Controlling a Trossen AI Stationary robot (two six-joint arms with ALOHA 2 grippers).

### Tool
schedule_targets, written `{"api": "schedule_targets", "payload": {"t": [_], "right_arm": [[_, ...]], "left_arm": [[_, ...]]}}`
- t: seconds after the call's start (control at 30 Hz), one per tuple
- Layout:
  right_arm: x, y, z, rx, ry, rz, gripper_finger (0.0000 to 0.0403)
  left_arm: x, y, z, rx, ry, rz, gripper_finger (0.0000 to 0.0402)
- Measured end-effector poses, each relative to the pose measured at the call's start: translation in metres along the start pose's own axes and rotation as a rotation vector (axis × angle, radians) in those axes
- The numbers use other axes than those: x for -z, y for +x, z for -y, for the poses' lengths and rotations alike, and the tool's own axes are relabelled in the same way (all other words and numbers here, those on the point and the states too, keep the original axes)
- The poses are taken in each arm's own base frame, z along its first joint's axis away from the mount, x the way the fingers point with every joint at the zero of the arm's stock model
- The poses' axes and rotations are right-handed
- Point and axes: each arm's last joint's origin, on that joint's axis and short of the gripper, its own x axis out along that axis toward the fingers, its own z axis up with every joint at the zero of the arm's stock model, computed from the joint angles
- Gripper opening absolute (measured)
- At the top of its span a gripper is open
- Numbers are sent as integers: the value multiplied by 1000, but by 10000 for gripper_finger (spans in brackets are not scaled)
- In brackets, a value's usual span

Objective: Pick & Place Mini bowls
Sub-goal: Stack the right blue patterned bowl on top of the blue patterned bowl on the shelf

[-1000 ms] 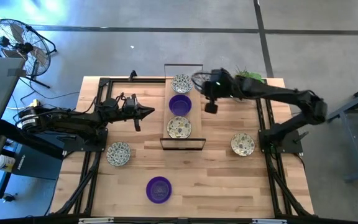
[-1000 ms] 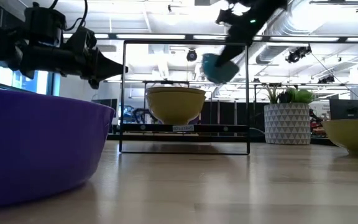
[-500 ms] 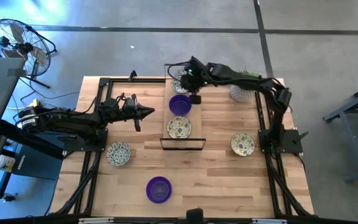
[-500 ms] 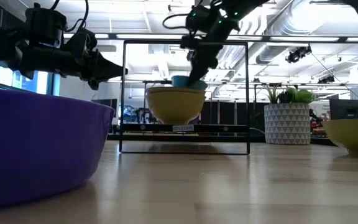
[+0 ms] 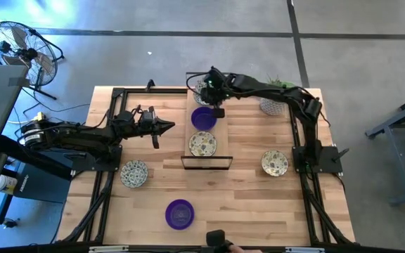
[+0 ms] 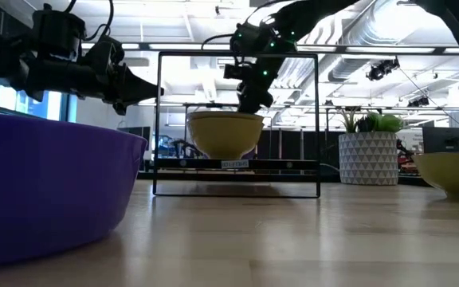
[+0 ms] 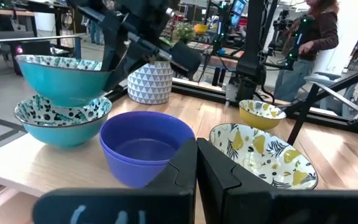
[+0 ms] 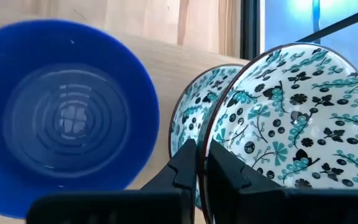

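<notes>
Teal speckled mini bowl [image 8: 291, 118] pinched in your right gripper [image 8: 201, 163], arm stretched over the rack [image 5: 207, 126]; left gripper [image 7: 196, 163] pressed closed, hovering.

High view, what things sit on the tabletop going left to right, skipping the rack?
Speckled bowl → purple bowl → speckled bowl right of the rack.

Three bowls [image 5: 203, 119] sit in a row on the rack [image 5: 207, 162], the plant pot [image 5: 273, 105] to its right.
</notes>
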Motion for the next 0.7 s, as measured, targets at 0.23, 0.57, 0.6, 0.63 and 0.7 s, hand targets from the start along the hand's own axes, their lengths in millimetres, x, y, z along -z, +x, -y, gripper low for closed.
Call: {"api": "schedule_targets", "payload": {"t": [0.23, 0.57, 0.6, 0.63, 0.7], "right_arm": [[2, 14, 0, 27, -22, -23, 14], [4, 23, -1, 10, -24, -29, 22], [4, 23, -2, 8, -24, -34, 24], [5, 24, -2, 6, -24, -37, 24], [5, 26, -2, 3, -25, -39, 24]], "left_arm": [[1, 0, 0, 0, 1, -9, 0], [1, 0, 0, 2, 5, -15, 0], [1, 0, 0, 2, 5, -15, 0], [1, 0, 0, 2, 5, -15, 0], [1, 0, 0, 2, 5, -15, 0]]}}
